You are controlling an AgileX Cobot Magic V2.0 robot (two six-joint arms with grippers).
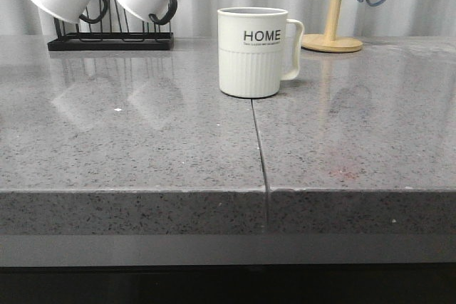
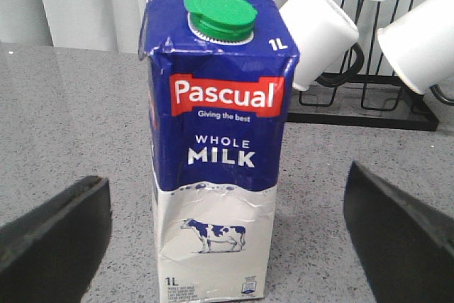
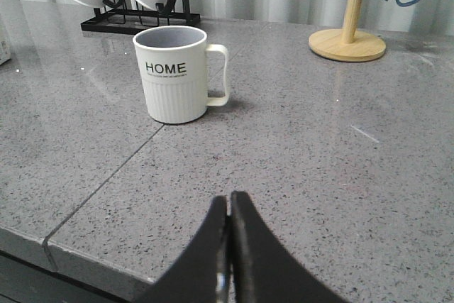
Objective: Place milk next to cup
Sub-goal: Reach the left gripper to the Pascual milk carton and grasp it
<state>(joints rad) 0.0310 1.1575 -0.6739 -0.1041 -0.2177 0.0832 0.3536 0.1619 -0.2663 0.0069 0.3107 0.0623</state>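
Milk (image 2: 220, 154) upright between spread fingers of left gripper (image 2: 227, 235), untouched. Right gripper (image 3: 229, 235) jaws pressed together, cup (image 3: 174, 74) at its 11 o'clock.

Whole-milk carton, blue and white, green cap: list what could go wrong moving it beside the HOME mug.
1. The tall blue-and-white milk carton is intact; the open left pincer may crush it.
2. Tall and narrow, it could tip when set down.
3. The cream ribbed HOME mug has its handle on the right; crowding that side risks a knock.

Cream HOME cup (image 1: 254, 52) upright on grey counter (image 1: 142, 147), handle to the right, beside the seam (image 1: 259, 147).
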